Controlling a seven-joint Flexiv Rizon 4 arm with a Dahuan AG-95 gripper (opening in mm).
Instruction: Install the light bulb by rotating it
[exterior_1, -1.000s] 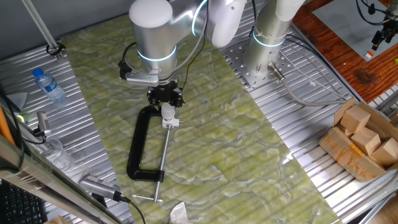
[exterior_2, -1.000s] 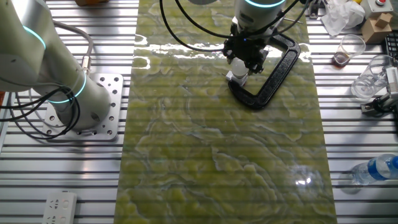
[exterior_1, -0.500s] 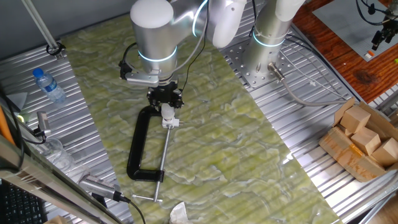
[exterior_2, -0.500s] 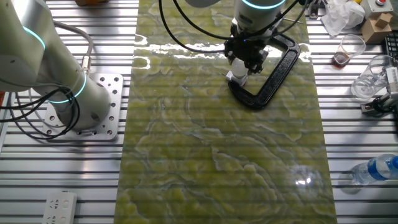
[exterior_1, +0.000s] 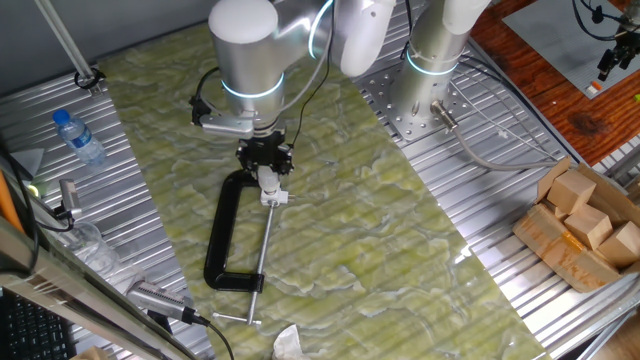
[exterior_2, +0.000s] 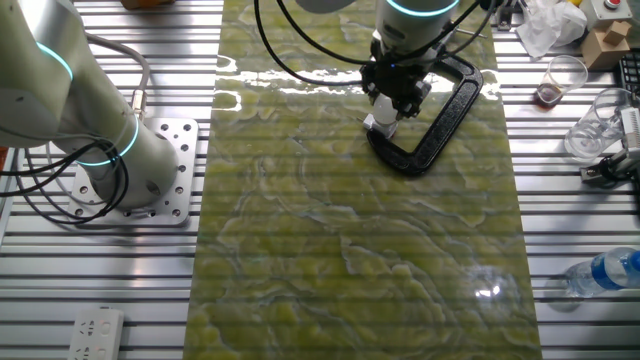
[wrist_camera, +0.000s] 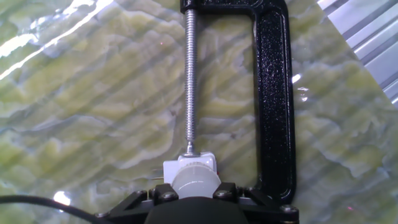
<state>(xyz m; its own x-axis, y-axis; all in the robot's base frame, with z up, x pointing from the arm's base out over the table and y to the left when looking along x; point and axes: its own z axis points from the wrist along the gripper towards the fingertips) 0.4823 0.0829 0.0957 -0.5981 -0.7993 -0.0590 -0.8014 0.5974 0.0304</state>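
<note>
The light bulb (wrist_camera: 195, 183) is a pale grey-white dome that sits upright on a small white socket block (wrist_camera: 189, 165). The block is held at the end of the screw (wrist_camera: 191, 81) of a black C-clamp (wrist_camera: 273, 99) that lies flat on the green mat. My gripper (wrist_camera: 194, 191) comes straight down over the bulb, its black fingers (wrist_camera: 166, 194) pressed on both sides, shut on it. In the fixed views the bulb (exterior_1: 268, 178) (exterior_2: 385, 108) shows just under the gripper (exterior_1: 266, 168) (exterior_2: 392, 98), above the block (exterior_1: 273, 197) (exterior_2: 379, 125) and beside the clamp (exterior_1: 225, 235) (exterior_2: 445, 115).
A second arm's base (exterior_1: 430, 60) (exterior_2: 110, 150) stands on the slatted metal beside the mat. A water bottle (exterior_1: 78, 137) (exterior_2: 605, 272) lies off the mat. A cardboard box of wooden blocks (exterior_1: 585, 225) sits at the right. Plastic cups (exterior_2: 560, 75) stand near the clamp side.
</note>
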